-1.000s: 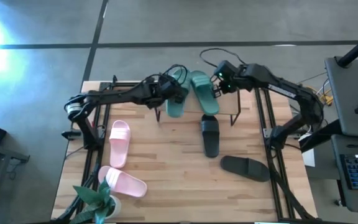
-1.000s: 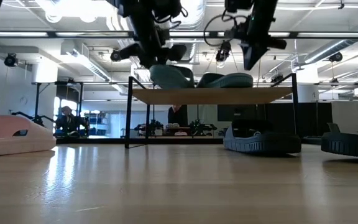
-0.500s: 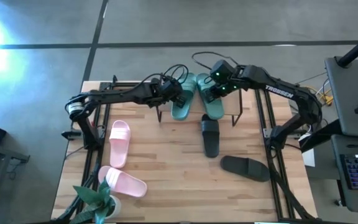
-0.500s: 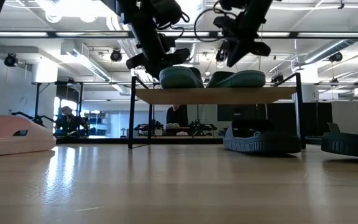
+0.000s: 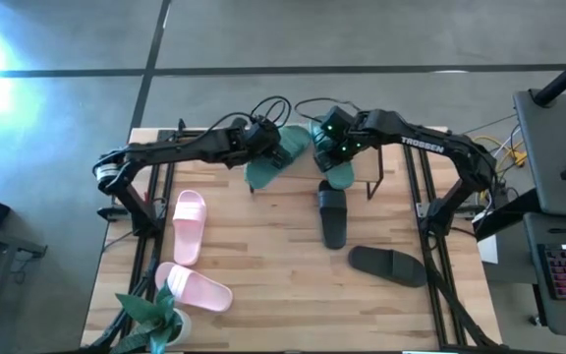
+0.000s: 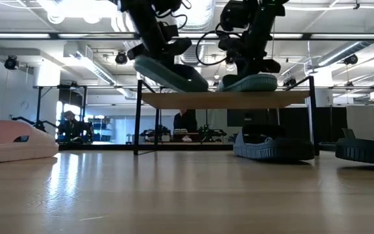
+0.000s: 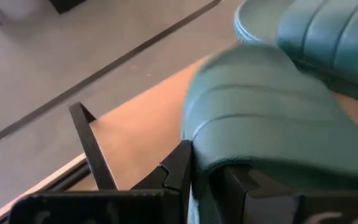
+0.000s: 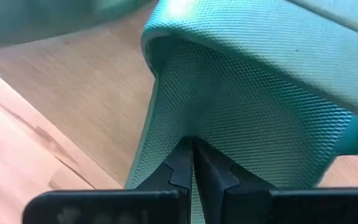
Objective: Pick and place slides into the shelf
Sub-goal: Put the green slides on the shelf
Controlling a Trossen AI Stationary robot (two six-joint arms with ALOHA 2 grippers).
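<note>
Pink slides (image 5: 187,224) on worktop (image 5: 263,295) left, left claw (image 5: 260,147) clamped on teal slide (image 5: 268,169) tilted above shelf (image 6: 223,99), right claw (image 5: 334,146) shut empty at 2nd teal slide (image 5: 334,172) resting on shelf, black slides (image 5: 332,211) near right.

Teal slide (image 6: 250,82) flat on shelf (image 6: 226,99)

The two slides on the shelf (image 5: 376,169) are teal-green: one (image 5: 268,162) has a ribbed strap, the other (image 5: 334,157) a fine dotted texture inside. The shelf top is light wood with black legs. Two slides (image 5: 333,212) are black, two (image 5: 187,226) pale pink. The table (image 5: 263,285) is pale striped wood.
</note>
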